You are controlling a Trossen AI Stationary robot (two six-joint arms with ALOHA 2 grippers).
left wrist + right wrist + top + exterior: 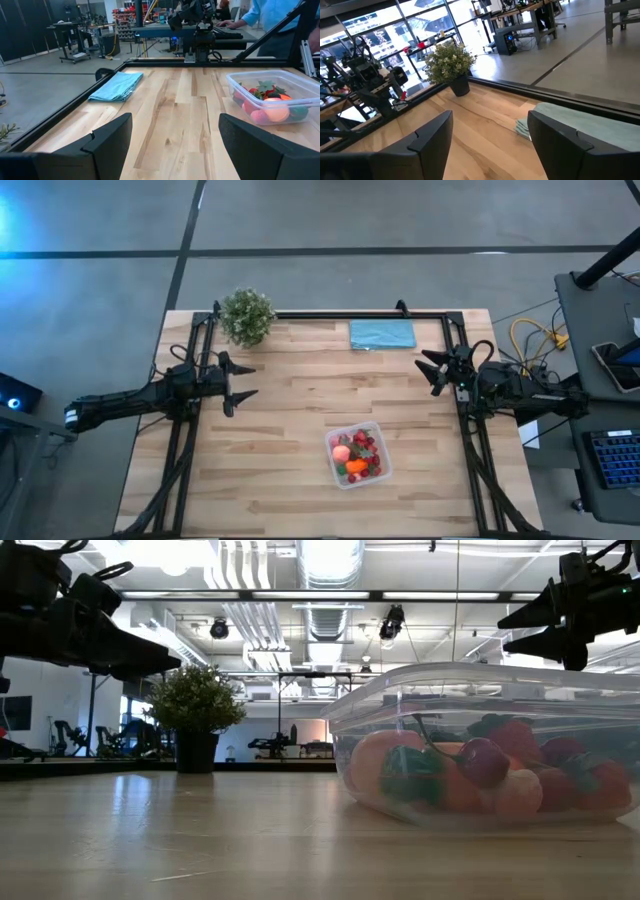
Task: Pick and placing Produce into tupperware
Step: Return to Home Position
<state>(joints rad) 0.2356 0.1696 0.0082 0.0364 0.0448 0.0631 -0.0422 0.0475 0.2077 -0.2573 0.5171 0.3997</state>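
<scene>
The tub (372, 432) sits on the surface (300, 405) toward its near edge, a little right of the middle. The produce (357, 456) lies heaped inside it: red strawberry-like pieces, an orange piece, a pale pink ball and some green bits. In the low view the tub (480, 690) is close up and its clear wall shows the produce (485, 768) resting on its floor.

The left pincer (245, 381) hovers above the left side of the surface, pointing inward, with its fingers (107, 140) spread wide and holding nothing. The tub is well apart from it, off to its right and nearer the front edge. In the left wrist view the tub (260, 82) lies ahead and to one side, clear of the gap between the fingers.

The right pincer (428, 372) hovers above the right side, facing the left one across the surface, with its fingers (427, 137) likewise spread and empty. The tub lies near it but not under it, closer to the front edge and toward the middle. It does not show in the right wrist view.

A plant (247, 315) stands at the far left corner and a cloth (382, 334) lies flat along the far edge. Both are well apart from the tub. A person (272, 12) is beyond the surface.
</scene>
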